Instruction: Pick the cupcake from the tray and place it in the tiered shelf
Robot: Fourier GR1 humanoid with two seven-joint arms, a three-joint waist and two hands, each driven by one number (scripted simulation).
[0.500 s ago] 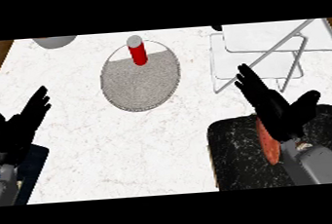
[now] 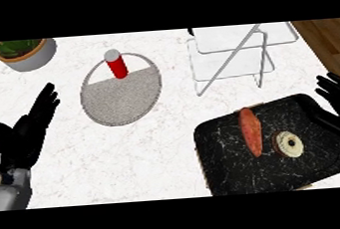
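The cupcake [image 2: 289,144], round and cream-coloured with a dark centre, lies on the black marbled tray [image 2: 228,167] at the lower right. An orange-red sausage-shaped item [image 2: 251,131] lies just left of it on the tray. The white wire tiered shelf [image 2: 231,52] stands at the back right, with nothing on it. My right hand [image 2: 338,105] is at the right edge beside the tray, fingers straight and pointing up, holding nothing. My left hand [image 2: 25,130] is open at the left edge, fingers up, well away from the tray.
A grey round plate [image 2: 120,97] lies left of centre, with a red cylinder [image 2: 115,64] topped by a white cap at its far rim. A potted plant [image 2: 22,52] stands at the back left corner. Wooden floor shows past the counter's right edge.
My right hand has moved from above the tray out to its right side, uncovering the cupcake and the sausage-shaped item. The view has shifted a little. The left hand has barely moved.
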